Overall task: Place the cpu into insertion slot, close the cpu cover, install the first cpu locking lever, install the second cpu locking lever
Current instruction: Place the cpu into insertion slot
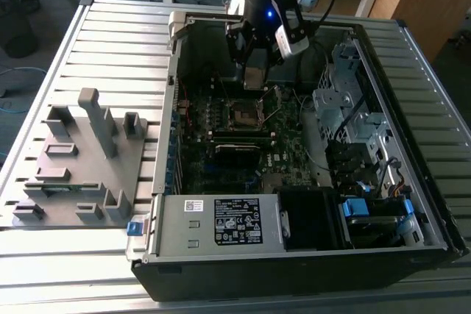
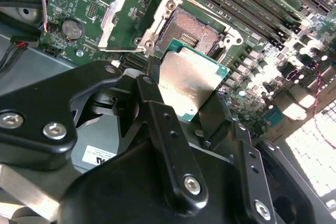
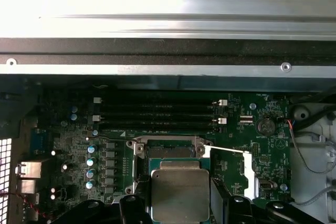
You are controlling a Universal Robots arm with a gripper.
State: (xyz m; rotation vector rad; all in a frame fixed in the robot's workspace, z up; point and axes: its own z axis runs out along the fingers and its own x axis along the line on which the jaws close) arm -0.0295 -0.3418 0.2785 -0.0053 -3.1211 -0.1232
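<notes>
Open black tower PC case [image 1: 294,279] lies on its side on a slatted grey metal table [image 1: 110,42]. A dark green circuit board [image 1: 221,170] covers the case floor. The black robot gripper [image 1: 254,79] hangs inside the case, over the board. Its fingers [image 2: 157,111] pinch the cpu [image 2: 191,85], a flat square chip w/ dull grey metal top, by opposite edges. Chip pos.: in the air, just short of the insertion slot [image 2: 197,31], a square black socket w/ contact grid bare. The cpu cover [image 2: 113,17], a thin silver frame, stands swung open at the slot's edge.
</notes>
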